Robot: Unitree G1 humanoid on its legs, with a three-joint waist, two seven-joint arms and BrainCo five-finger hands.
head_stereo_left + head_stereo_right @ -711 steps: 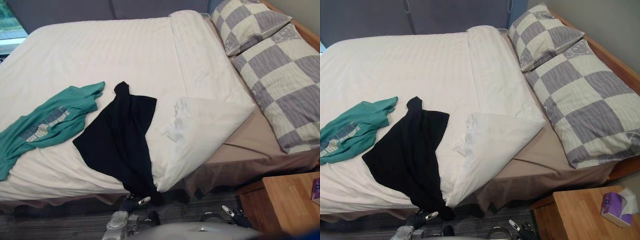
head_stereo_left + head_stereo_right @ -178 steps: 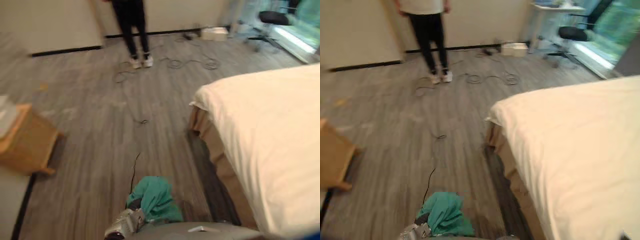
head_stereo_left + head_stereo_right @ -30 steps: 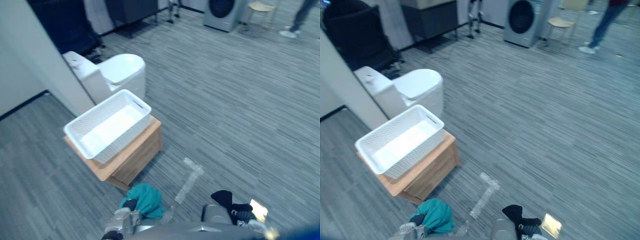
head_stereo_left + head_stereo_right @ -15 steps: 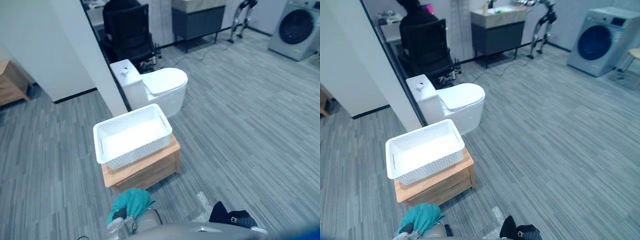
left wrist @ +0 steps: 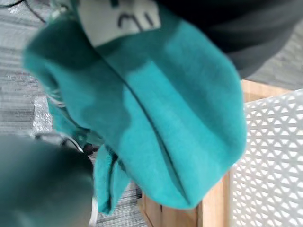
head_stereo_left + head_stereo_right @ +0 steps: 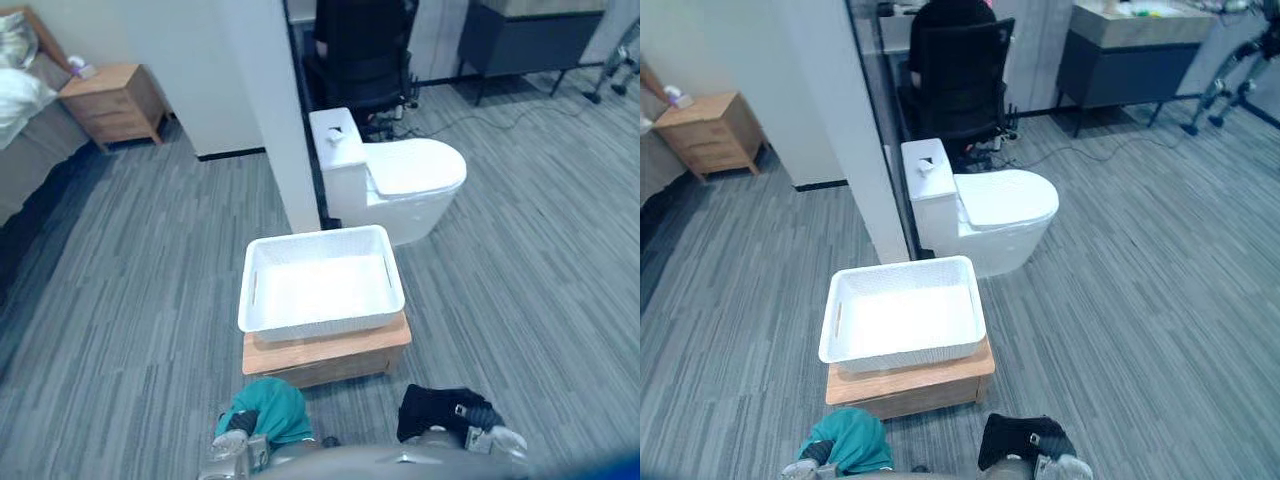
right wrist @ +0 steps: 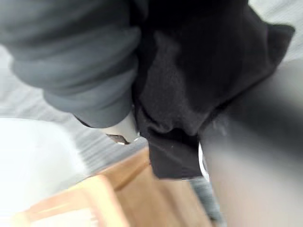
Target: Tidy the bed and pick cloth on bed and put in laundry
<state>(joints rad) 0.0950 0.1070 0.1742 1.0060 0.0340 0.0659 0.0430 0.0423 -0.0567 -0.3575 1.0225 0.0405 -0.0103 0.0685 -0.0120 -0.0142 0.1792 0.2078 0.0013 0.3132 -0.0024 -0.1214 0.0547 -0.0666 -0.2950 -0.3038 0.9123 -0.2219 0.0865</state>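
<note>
A white perforated laundry basket (image 6: 320,290) sits empty on a low wooden stand (image 6: 330,355) just ahead of me. My left hand (image 6: 232,447) is low at the lower left, shut on a bunched teal cloth (image 6: 270,412) that drapes over it (image 5: 156,123). My right hand (image 6: 478,432) is at the lower right, shut on a crumpled black cloth (image 6: 435,410), which hangs dark and bunched in the right wrist view (image 7: 189,85). Both hands are short of the stand's near edge, one to each side of it.
A white toilet (image 6: 395,180) stands right behind the basket, beside a white partition wall (image 6: 255,100). A black office chair (image 6: 355,50) lies beyond. A wooden nightstand (image 6: 110,100) and the bed's corner (image 6: 30,130) are at the far left. Grey plank floor surrounds the stand.
The camera has swung round: the basket and stand now sit centred and nearer. Both hands still hold their cloths low in front.
</note>
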